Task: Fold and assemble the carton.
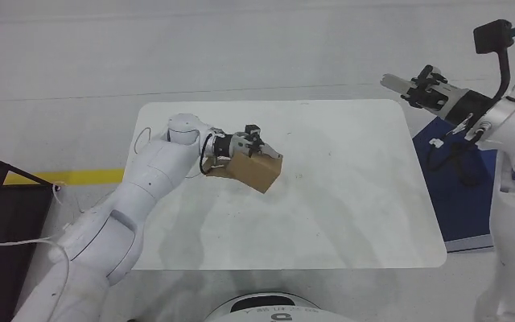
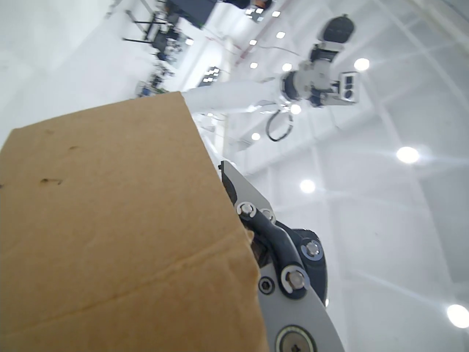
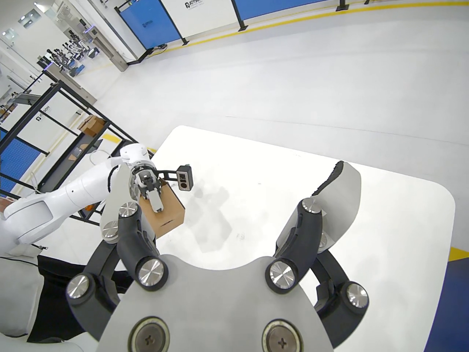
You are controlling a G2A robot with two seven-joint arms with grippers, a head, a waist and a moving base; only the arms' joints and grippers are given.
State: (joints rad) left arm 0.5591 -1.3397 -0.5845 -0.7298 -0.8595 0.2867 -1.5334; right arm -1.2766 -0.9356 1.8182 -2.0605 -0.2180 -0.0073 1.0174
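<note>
The left jaws are clamped on one wall of the brown cardboard carton (image 1: 256, 169), holding it tilted over the left part of the white rounded counter (image 1: 362, 201). Its lower edge does not touch the surface. The right jaws hang spread wide and empty, well apart, off the counter's far right corner. The carton looks box-shaped, so the step is probably closing it. Doing that well likely means levelling the carton onto the counter first, pinching firmly without crushing the wall, then pressing flaps along their creases.
</note>
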